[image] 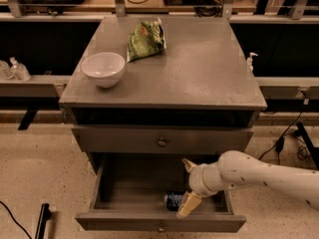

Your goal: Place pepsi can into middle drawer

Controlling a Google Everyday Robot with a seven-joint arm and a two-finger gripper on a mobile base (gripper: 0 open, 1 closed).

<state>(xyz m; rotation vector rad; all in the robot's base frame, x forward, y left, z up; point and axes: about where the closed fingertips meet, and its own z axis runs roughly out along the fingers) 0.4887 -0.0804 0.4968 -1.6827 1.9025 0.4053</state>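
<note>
tool (189, 184) spread, above middle drawer (127, 183) right | pepsi can (174, 200) at front wall | left floor free

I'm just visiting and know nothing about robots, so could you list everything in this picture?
cabinet: one, grey, centre.
bowl: one, white, cabinet top, left.
snack bag: one, green, cabinet top, back.
closed drawer front: one, grey, under the top.
middle drawer: one, grey, open, at the bottom.
pepsi can: one, blue, on the drawer floor near its front.
arm: one, white, reaching in from the right.
gripper: one, pale, open, above the middle drawer, over the can's right end.
</note>
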